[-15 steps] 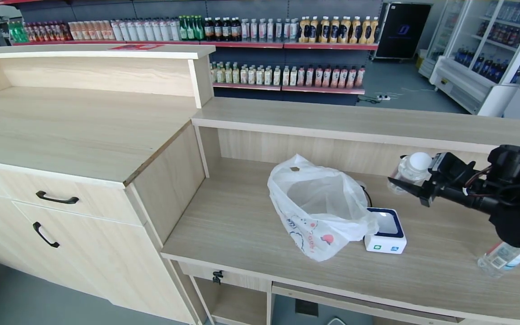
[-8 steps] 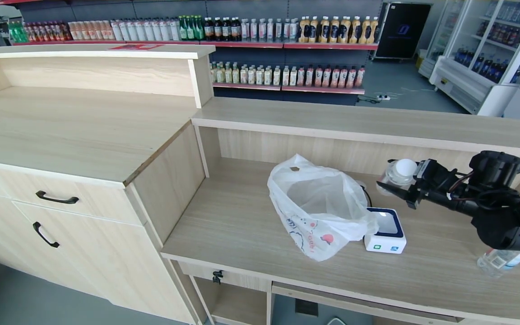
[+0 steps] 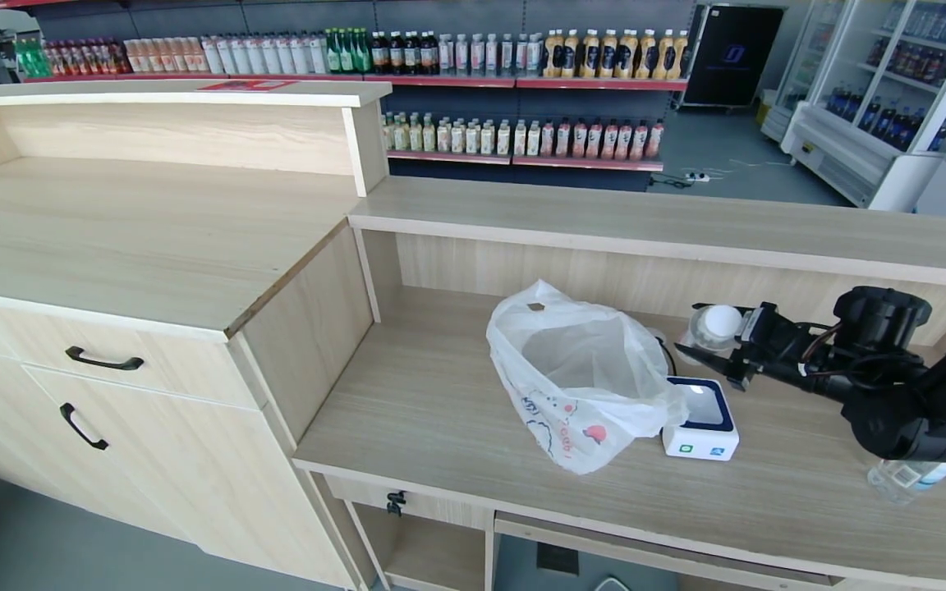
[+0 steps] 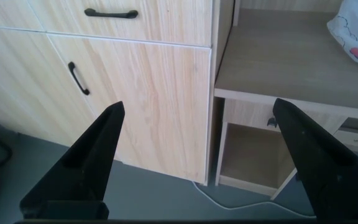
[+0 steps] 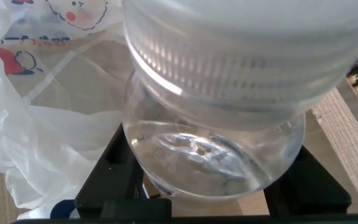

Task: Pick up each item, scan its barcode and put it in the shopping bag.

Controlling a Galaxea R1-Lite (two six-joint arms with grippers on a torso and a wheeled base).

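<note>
Clear white-capped bottle (image 3: 720, 322) in grip of right tool (image 3: 699, 336) near scanner (image 3: 701, 419); left tool (image 4: 197, 106) wide.

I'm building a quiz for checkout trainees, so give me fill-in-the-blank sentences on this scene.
1. The right hand is shut on a clear bottle with a ___ cap.
2. The shopping bag on the counter has its mouth ___.
3. The left hand holds ___.
4. The scanner beside the bag is white with a dark ___ top.
Missing words: white; open; nothing; blue.
</note>
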